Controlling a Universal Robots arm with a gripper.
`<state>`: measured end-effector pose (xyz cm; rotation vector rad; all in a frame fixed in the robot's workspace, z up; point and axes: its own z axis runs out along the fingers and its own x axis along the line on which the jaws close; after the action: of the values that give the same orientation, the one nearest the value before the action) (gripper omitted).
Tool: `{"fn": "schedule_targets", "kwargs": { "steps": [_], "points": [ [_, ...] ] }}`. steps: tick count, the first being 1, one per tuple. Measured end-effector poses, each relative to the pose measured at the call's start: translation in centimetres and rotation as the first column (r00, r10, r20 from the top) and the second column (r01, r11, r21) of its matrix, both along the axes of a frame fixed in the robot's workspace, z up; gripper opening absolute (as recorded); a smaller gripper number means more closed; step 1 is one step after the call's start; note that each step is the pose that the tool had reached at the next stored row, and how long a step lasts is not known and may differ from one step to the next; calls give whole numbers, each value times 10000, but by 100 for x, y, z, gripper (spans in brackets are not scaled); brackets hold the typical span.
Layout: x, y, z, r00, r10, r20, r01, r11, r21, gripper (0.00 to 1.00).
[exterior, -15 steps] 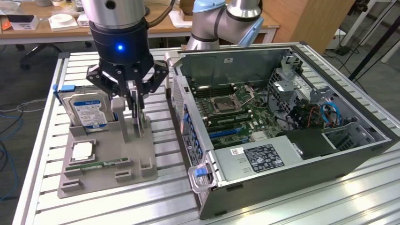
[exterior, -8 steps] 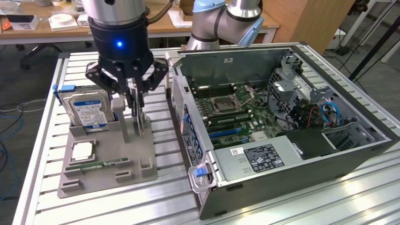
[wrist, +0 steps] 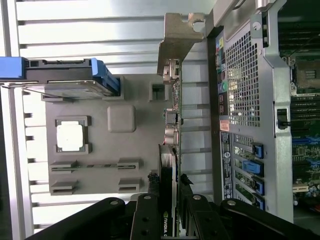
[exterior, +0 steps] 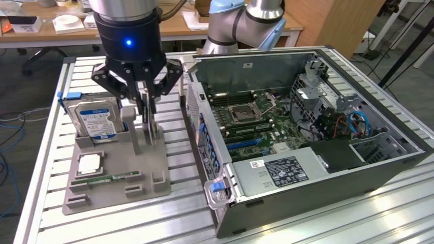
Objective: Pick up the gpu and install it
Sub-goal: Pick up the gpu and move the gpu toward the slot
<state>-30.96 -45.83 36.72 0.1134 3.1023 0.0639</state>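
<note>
Claw (wrist: 170, 186) snug around upright gpu (wrist: 176, 42)

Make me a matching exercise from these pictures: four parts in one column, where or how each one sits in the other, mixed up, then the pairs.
1. silver hard drive with blue-white label
2. thin black graphics card with silver bracket
3. square silver processor chip
4. open black computer case

A. between the fingers of the hand
B. flat in a pocket of the gray tray
C. on the exterior view's right
D. standing on edge, with blue side rails

Pairs: 1-D, 2-A, 3-B, 4-C
</note>
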Motion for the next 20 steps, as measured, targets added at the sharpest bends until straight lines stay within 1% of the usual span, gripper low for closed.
{"fn": "schedule_targets", "kwargs": {
  "steps": [20],
  "points": [
    [0, 0, 160, 10000, 0, 0, 0, 10000, 0, 26]
  ]
}}
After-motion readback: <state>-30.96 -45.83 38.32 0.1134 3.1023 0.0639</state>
